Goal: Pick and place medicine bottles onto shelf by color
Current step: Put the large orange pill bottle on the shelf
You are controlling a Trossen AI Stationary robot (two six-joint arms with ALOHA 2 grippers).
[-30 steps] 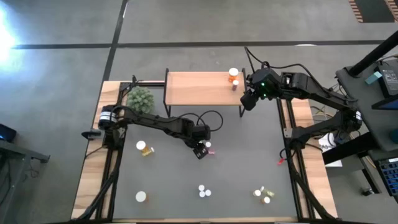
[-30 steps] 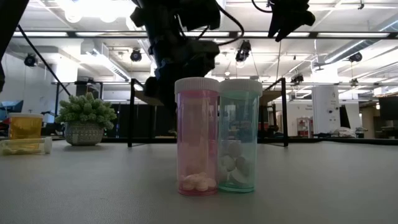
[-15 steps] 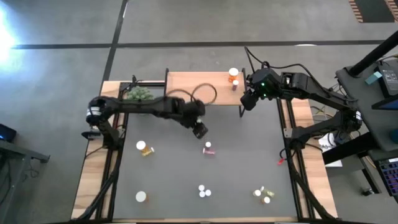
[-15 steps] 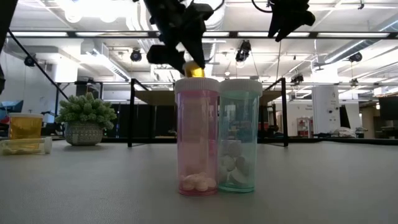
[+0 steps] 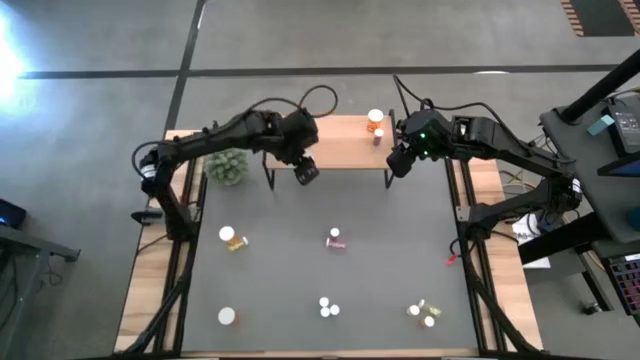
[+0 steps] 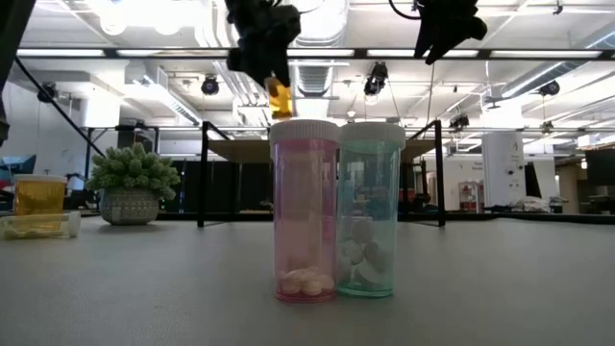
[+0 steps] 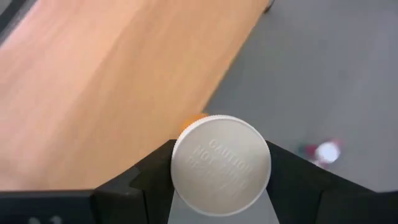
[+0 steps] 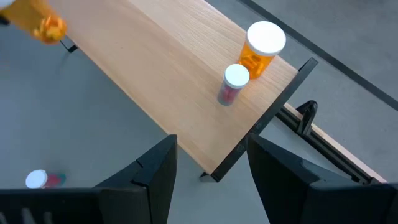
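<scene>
Orange bottle [image 7: 221,165] is sitting clamped in the left gripper [image 5: 305,172], hanging just off the shelf [image 5: 330,142] front edge. Right gripper [image 5: 398,163] is waiting empty, fingers apart, beside the shelf's far end.

Overhead, table-level and 2 wrist views, all sharing the shelf [image 5: 325,140].

Standing side by side up close: a pink bottle [image 6: 306,210] and a teal bottle [image 6: 370,210], touching, white pills lying inside. Hanging overhead, the left gripper [image 6: 269,53] clamping an orange bottle [image 6: 280,97]. Sitting at far left: a spiky plant [image 6: 133,183], a yellow bottle [image 6: 39,195].
</scene>
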